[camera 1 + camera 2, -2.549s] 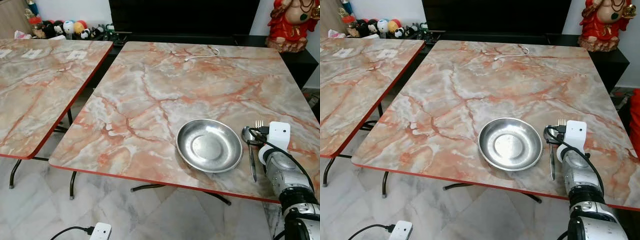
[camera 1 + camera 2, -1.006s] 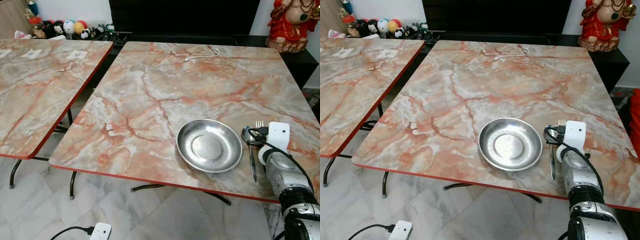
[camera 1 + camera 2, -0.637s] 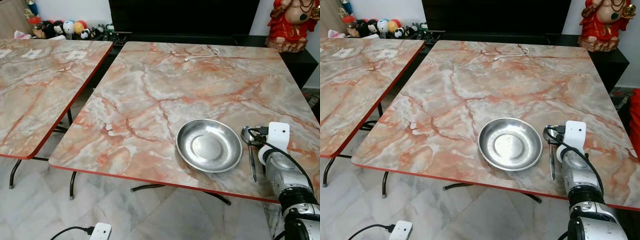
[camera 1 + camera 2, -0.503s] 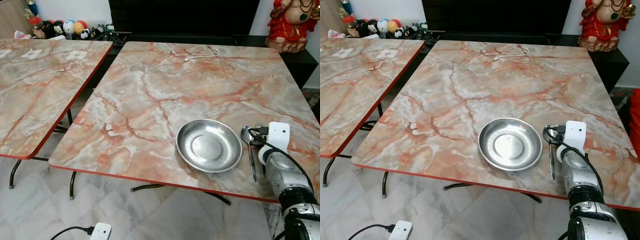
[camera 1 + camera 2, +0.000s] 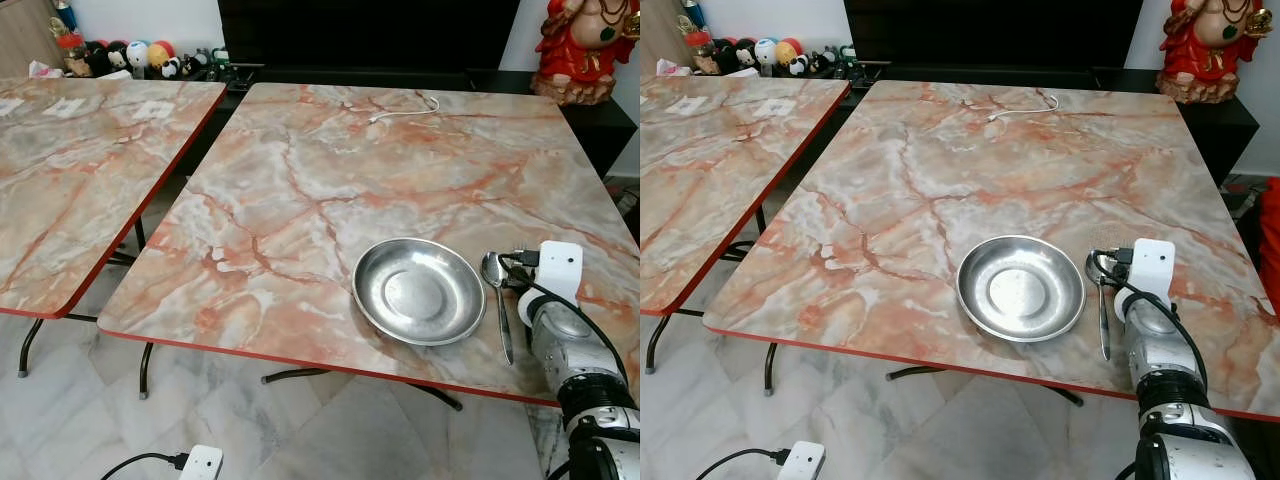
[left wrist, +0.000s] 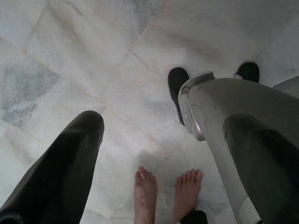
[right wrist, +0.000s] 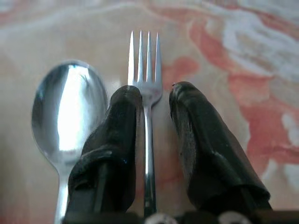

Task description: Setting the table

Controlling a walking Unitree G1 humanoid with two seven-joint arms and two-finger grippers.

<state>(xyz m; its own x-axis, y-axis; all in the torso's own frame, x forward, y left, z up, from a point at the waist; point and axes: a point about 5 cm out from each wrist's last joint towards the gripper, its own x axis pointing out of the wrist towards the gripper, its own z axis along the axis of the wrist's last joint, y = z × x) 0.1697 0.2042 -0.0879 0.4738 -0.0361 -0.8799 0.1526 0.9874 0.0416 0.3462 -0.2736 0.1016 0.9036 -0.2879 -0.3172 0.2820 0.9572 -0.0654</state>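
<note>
We can read no text, label, brand, number or sign anywhere in these views. The white paper slips (image 5: 152, 109) on the second table, to the left of the marble table (image 5: 300, 180), are too small and blurred for us to make out any writing. The spoon (image 7: 67, 116) and fork (image 7: 145, 93) show us no readable mark either.

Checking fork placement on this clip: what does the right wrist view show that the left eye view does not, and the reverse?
Right wrist view alone: the fork lying between the right tool's parted black fingers, tines pointing away. Left eye view alone: the steel plate near the table's front edge, the white cable and a second table. Both: the spoon lying beside the fork on the marbled tabletop.
</note>
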